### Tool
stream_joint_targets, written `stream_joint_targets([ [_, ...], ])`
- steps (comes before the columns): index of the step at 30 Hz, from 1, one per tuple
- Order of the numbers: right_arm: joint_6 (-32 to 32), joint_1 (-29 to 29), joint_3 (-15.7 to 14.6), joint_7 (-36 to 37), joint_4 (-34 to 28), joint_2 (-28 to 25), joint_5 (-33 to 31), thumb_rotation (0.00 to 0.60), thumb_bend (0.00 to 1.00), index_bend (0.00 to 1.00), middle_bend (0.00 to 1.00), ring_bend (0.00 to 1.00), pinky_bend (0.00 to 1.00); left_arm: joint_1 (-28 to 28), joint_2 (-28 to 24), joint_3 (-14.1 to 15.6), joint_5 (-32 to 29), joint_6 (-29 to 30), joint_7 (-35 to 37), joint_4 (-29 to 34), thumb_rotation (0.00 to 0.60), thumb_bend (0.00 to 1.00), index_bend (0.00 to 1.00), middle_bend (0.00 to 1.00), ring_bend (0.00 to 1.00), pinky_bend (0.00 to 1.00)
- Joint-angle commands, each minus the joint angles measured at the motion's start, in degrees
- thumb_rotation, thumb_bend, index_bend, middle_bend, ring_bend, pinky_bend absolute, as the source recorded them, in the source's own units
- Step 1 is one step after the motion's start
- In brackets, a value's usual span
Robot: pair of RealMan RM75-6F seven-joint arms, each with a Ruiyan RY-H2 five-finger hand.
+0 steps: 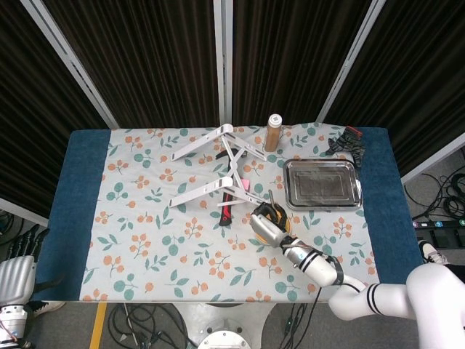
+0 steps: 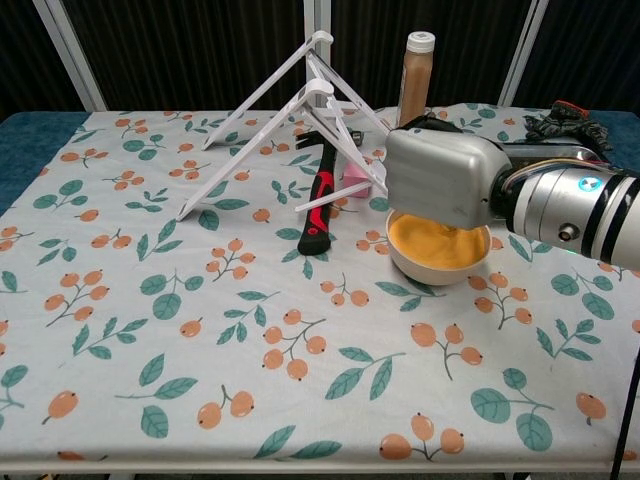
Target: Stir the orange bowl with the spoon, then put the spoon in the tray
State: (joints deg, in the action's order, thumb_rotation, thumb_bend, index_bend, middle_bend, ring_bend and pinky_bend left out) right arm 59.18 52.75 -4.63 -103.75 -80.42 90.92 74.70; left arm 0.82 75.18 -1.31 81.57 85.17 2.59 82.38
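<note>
The orange bowl [image 2: 440, 250] holds orange powder and stands right of the table's middle; in the head view only an edge of the bowl [image 1: 280, 213] shows past the hand. My right hand [image 2: 445, 182] hangs low over it, gripping the spoon. A thin handle end of the spoon [image 1: 270, 195] sticks out beyond my right hand [image 1: 266, 227]; its lower end is hidden by the hand in the chest view. The metal tray [image 1: 287, 185] lies behind the bowl to the right. My left hand [image 1: 14, 270] hangs off the table's front left corner, holding nothing.
A hammer [image 2: 320, 212] with a red and black handle lies just left of the bowl, by a pink block [image 2: 354, 182]. White folding stands [image 2: 270, 110] spread behind it. A brown bottle [image 2: 415, 65] stands at the back. A black bundle [image 1: 345, 142] sits at the back right.
</note>
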Motion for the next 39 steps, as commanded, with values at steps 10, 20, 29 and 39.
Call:
stream_joint_targets([
  [10, 4.8, -2.9, 2.6, 2.6, -5.1, -2.2, -0.6, 0.600, 0.37, 0.70, 0.99, 1.00, 0.95, -0.1, -0.1, -0.2, 1.0, 0.7, 0.0, 0.3, 0.600, 0.07, 0.16, 0.08, 0.04, 0.09],
  [20, 6.2, -6.4, 7.7, 20.4, -7.1, -2.9, -5.9, 0.600, 0.37, 0.71, 0.99, 1.00, 0.95, -0.4, -1.0, -0.2, 1.4, 0.7, -1.4, 1.9, 0.600, 0.07, 0.16, 0.08, 0.04, 0.09],
  [29, 2.6, -6.9, 14.9, 34.1, -8.7, -6.5, -17.9, 0.600, 0.37, 0.71, 0.99, 1.00, 0.95, -1.2, -1.8, -0.4, 1.3, -0.2, -3.6, 4.4, 0.600, 0.07, 0.16, 0.08, 0.04, 0.09],
  [39, -2.3, -6.0, 17.5, 42.9, -0.9, -6.7, -29.5, 0.600, 0.37, 0.71, 0.99, 1.00, 0.95, -2.0, -2.3, -0.4, 0.9, -1.4, -5.6, 6.3, 0.600, 0.07, 0.16, 0.08, 0.04, 0.09],
])
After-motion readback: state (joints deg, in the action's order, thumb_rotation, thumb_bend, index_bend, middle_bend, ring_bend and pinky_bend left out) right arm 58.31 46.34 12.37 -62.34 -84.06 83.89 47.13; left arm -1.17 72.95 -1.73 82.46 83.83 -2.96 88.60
